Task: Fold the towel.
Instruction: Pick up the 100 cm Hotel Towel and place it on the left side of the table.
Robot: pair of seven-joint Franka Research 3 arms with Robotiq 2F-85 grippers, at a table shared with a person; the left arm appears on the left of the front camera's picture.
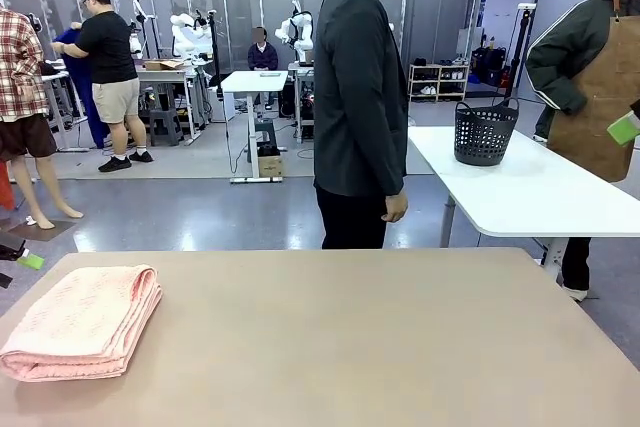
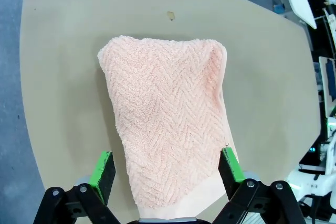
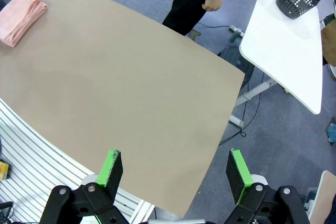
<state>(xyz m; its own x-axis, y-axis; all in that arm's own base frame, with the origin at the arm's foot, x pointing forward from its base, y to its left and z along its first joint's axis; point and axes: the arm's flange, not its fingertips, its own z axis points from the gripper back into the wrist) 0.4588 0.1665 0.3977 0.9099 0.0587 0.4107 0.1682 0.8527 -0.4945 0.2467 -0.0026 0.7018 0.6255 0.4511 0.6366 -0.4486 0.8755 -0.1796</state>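
The pale pink towel (image 1: 82,322) lies folded into a thick stack on the left side of the tan table (image 1: 360,337). In the left wrist view the towel (image 2: 167,114) shows its herringbone weave straight below, and my left gripper (image 2: 168,169) hangs open high above it, one green pad on each side. My right gripper (image 3: 176,174) is open too, high over the table's other end, with nothing between its fingers; from there the towel (image 3: 20,15) is a small pink roll at the far corner.
A person in a dark jacket (image 1: 360,97) stands at the table's far edge, hands down. A white table (image 1: 520,187) behind on the right carries a dark basket (image 1: 485,133). Another person in a brown apron (image 1: 595,87) stands beside it.
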